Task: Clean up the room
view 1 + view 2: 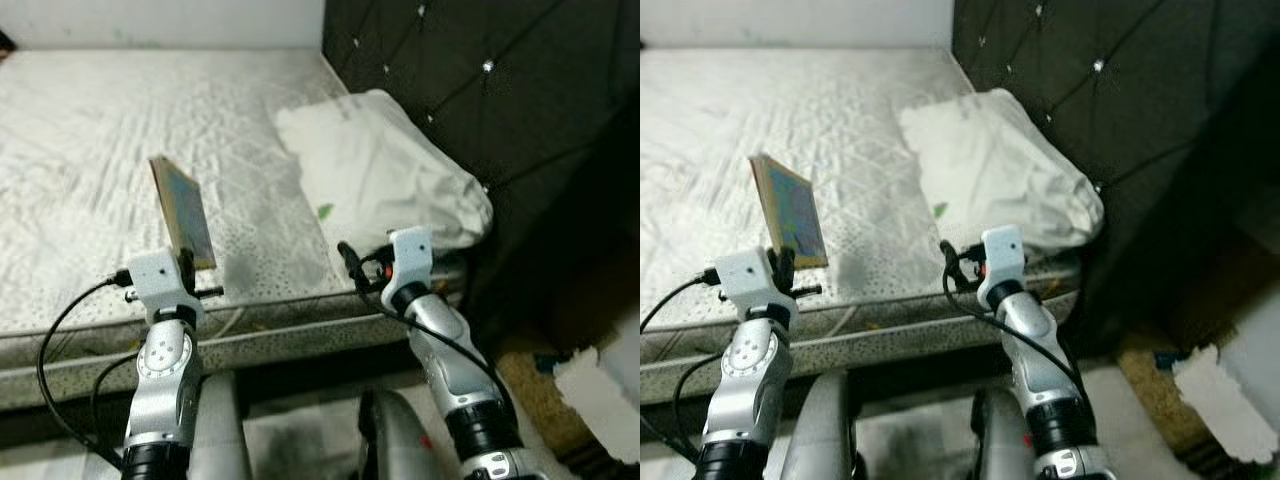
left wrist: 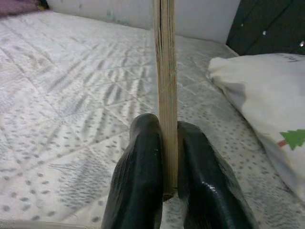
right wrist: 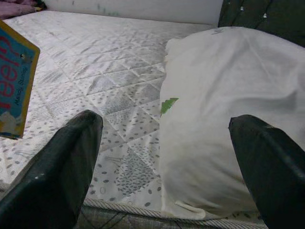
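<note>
Over the near edge of the mattress (image 1: 120, 130), the left gripper (image 2: 164, 191) holds a thin book (image 1: 182, 212) upright.

Both black fingers (image 2: 140, 181) are clamped on the book's lower end, one on each side, so the book stands on edge above the quilted surface, its blue cover (some lettering shows in the right wrist view) turned toward the right arm. The right gripper (image 3: 167, 157) hovers at the same near edge, just in front of the white pillow (image 1: 380, 165), its jaws wide apart and holding nothing. That pillow lies at the mattress's right corner against the dark tufted headboard (image 1: 480, 80). Below the headboard, something white (image 1: 600, 385) lies on the floor.
</note>
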Available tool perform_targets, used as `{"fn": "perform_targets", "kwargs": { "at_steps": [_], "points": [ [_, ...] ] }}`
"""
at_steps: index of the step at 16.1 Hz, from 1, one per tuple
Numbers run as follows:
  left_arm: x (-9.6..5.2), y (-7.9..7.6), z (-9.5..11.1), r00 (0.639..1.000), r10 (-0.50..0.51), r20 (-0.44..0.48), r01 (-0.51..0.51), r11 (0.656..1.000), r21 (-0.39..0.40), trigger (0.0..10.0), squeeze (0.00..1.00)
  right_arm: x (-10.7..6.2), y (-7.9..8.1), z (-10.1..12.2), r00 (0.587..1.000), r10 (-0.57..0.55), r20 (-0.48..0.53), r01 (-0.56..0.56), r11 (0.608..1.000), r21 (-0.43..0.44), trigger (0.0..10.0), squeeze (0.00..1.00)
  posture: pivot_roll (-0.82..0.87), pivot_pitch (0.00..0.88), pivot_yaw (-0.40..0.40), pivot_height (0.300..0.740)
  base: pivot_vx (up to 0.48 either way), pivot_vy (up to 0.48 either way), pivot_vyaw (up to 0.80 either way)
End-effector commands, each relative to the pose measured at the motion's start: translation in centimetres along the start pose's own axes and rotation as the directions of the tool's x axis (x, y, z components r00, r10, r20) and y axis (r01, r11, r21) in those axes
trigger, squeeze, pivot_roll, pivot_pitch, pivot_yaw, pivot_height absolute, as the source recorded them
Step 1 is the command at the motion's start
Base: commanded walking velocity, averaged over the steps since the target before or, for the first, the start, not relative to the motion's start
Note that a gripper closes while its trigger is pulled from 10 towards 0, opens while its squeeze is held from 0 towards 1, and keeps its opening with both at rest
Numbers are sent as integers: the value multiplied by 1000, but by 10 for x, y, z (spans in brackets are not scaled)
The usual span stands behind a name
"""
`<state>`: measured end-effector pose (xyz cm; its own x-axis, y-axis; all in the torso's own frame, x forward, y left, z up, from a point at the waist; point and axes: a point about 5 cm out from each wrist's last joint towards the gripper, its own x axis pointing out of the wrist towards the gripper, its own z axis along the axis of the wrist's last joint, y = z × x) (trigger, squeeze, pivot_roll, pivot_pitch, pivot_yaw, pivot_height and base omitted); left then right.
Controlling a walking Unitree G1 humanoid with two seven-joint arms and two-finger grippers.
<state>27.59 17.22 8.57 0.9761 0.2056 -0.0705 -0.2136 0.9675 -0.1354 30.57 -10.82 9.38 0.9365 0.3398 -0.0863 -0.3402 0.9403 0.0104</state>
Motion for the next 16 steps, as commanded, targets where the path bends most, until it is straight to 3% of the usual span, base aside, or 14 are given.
{"fn": "perform_targets", "kwargs": {
  "at_steps": [1, 2, 4, 5, 6, 8, 11, 12, 13, 16],
  "points": [
    [4, -9, 8, 1000, -16, 9, 16, 999, -52, 10000, 0, 1, -5, 5, 1000, -8, 14, 8, 1000, -13, 10000, 0, -94, 0, -50, 593, 0, 0, 0],
    [4, -10, 7, 1000, -17, -1, 17, 997, -69, 10000, 0, 1, -5, 5, 1000, -8, 14, 9, 1000, -13, 10000, 0, -94, 0, -50, 593, 0, 0, 0],
    [7, -20, 3, 995, -62, -75, 48, 983, -175, 10000, 0, 1, -6, 6, 1000, -20, 15, 20, 1000, -18, 10000, 0, -99, 0, -53, 593, 0, 0, 0],
    [9, -27, 0, 988, -91, -126, 57, 966, -253, 10000, 0, 1, -8, 6, 999, -33, 17, 33, 999, -30, 10000, 0, -99, 0, -53, 593, 0, 0, 0],
    [9, -37, 0, 980, -138, -142, 93, 954, -283, 10000, 0, -1, -11, 8, 999, -39, 17, 39, 998, -58, 10000, 0, -108, 0, -55, 593, 0, 0, 0],
    [8, -51, -4, 962, -199, -188, 125, 930, -345, 10000, 0, -14, -29, 11, 999, -40, 12, 41, 993, -115, 10000, 0, -119, 2, -61, 593, 0, 0, 0],
    [9, -61, -11, 935, -253, -250, 151, 918, -367, 10000, 0, -29, -55, 12, 996, -85, -9, 82, 982, -173, 10000, 0, -146, 11, -70, 593, 0, 0, 0],
    [11, -67, -16, 912, -268, -311, 126, 903, -411, 10000, 0, -42, -73, 8, 991, -127, -40, 116, 972, -203, 10000, 0, -161, 17, -72, 593, 0, 0, 0],
    [14, -72, -19, 895, -283, -345, 115, 893, -435, 10000, 0, -50, -80, 7, 989, -140, -53, 125, 966, -224, 10000, 0, -169, 22, -74, 593, 0, 0, 0],
    [23, -73, -20, 881, -292, -372, 117, 897, -427, 10000, 0, -58, -85, 10, 987, -152, -53, 136, 962, -236, 10000, 0, -193, 30, -77, 593, 0, 0, 0]
  ]
}}
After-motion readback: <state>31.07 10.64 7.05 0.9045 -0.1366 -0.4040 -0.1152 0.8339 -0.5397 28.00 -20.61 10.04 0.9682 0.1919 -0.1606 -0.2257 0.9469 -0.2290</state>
